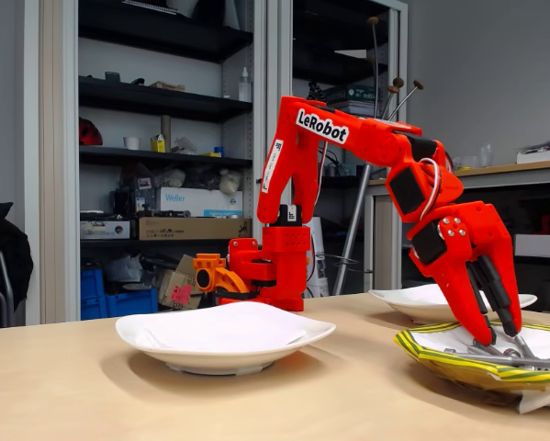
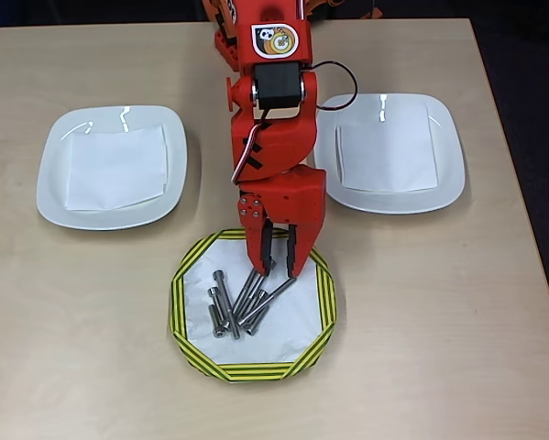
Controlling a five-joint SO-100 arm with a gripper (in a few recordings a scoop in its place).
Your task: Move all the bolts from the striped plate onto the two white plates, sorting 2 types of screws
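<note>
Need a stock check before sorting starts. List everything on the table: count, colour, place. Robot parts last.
bolts: about seven, exact count unclear as they overlap, grey metal, piled on the striped plate.
striped plate: one, white centre with yellow and dark striped rim, near table edge in the overhead view, centre.
white plates: two, plain white, each with a white paper sheet inside; one at picture left, one at picture right in the overhead view.
table: one, light wood.
arm: one, orange-red, reaching from the far edge.
gripper: one, orange-red, nearly closed, tips down at the bolt pile.
</note>
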